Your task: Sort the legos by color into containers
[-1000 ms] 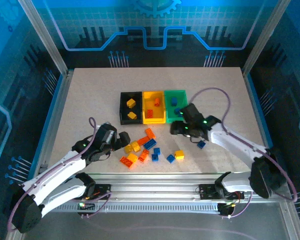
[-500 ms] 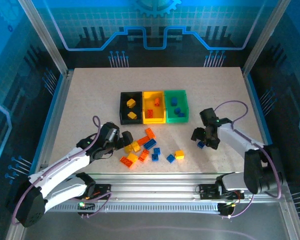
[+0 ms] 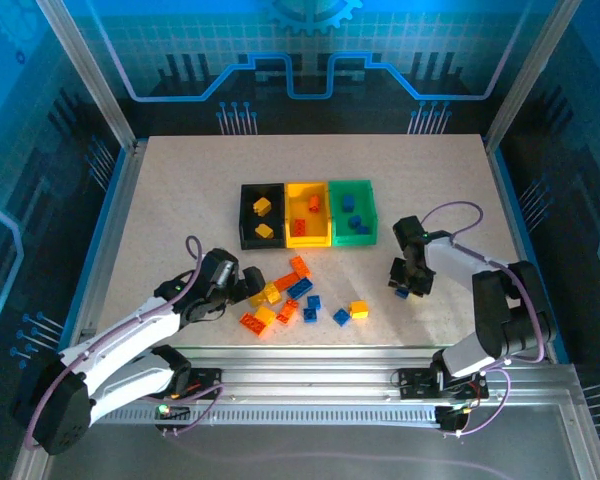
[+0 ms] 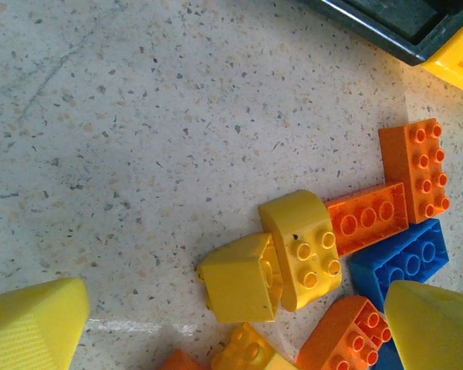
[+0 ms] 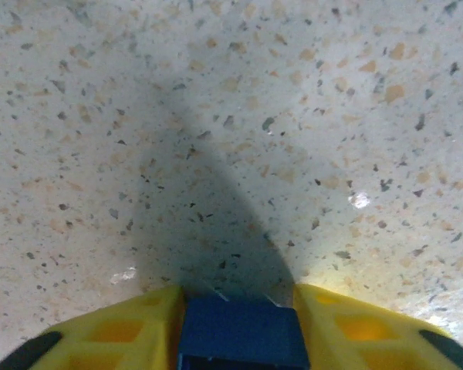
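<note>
The three bins sit in a row at mid-bench (image 3: 180, 190): black bin (image 3: 245, 215), yellow bin (image 3: 291, 214) and green bin (image 3: 369, 211), left to right. The black bin holds two yellow bricks, the yellow bin holds orange ones, and the green bin holds blue ones.

A loose pile (image 3: 285, 295) of yellow, orange and blue bricks lies on the bench just in front of the bins. A few strays lie at its right edge, among them a yellow brick (image 3: 358, 309) and a blue one beside it.

The left claw (image 3: 248, 288) is low at the left edge of the pile. In the left wrist view, the left claw (image 4: 238, 297) has its fingers (image 4: 38, 324) spread wide apart. Two yellow bricks (image 4: 270, 262), touching each other, lie between them. Orange and blue bricks crowd in just to the right. The corner of the black bin (image 4: 386, 23) and a bit of the yellow bin (image 4: 459, 58) show at the top right.

The right claw (image 3: 406, 284) is down on the bench to the right of the pile, in front of the green bin and apart from it. In the right wrist view, the right claw (image 5: 241, 312) is clamped on a blue brick (image 5: 241, 339). A yellow finger (image 5: 123, 331) presses against each side of it, with bare bench beyond.
</note>
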`<state>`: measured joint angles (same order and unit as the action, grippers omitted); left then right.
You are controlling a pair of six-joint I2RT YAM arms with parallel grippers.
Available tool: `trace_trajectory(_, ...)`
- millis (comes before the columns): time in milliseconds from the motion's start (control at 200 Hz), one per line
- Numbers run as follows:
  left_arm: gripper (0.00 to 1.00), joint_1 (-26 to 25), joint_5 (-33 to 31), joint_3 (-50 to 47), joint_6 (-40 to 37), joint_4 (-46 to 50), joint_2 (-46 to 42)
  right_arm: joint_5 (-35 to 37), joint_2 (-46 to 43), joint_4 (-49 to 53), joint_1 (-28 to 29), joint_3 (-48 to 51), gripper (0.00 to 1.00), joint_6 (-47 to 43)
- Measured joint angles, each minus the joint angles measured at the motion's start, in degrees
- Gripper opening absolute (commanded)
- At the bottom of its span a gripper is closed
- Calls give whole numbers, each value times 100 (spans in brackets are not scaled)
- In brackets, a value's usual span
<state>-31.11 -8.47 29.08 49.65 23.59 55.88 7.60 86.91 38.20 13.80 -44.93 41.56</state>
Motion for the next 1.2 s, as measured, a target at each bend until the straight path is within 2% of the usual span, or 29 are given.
trace_trajectory(140,99,7,0,0,-2,0,0,-61,-144,-4,149,-133,34,-105)
trace_trajectory(320,99,26,0,0,-2,9,0,188,-461,-24,1073,-1130,36,-321)
trace_trajectory(390,99,26,-2,4,-2,13,0,271,-374,-173,1261,-1598,36,-372)
trace_trajectory(505,99,26,-2,44,-2,68,0,557,173,-407,1285,-2299,37,-444)
trace_trajectory(665,99,42,0,68,-4,138,-11,966,1493,-472,1287,-3383,38,-621)
trace_trajectory(710,99,55,0,72,-4,157,-11,1040,1834,-468,1285,-3683,42,-671)
trace_trajectory(820,99,66,0,76,-7,184,-11,1156,2472,-382,1281,-4360,65,-728)
trace_trajectory(875,99,68,0,79,-13,205,-13,1178,2632,-328,1276,-4592,70,-787)
trace_trajectory(1101,99,92,26,170,-83,317,-44,1139,2271,-376,1285,-4439,72,-780)
trace_trajectory(1201,87,96,133,210,-249,302,-37,1043,1547,-472,1360,-3797,72,-704)
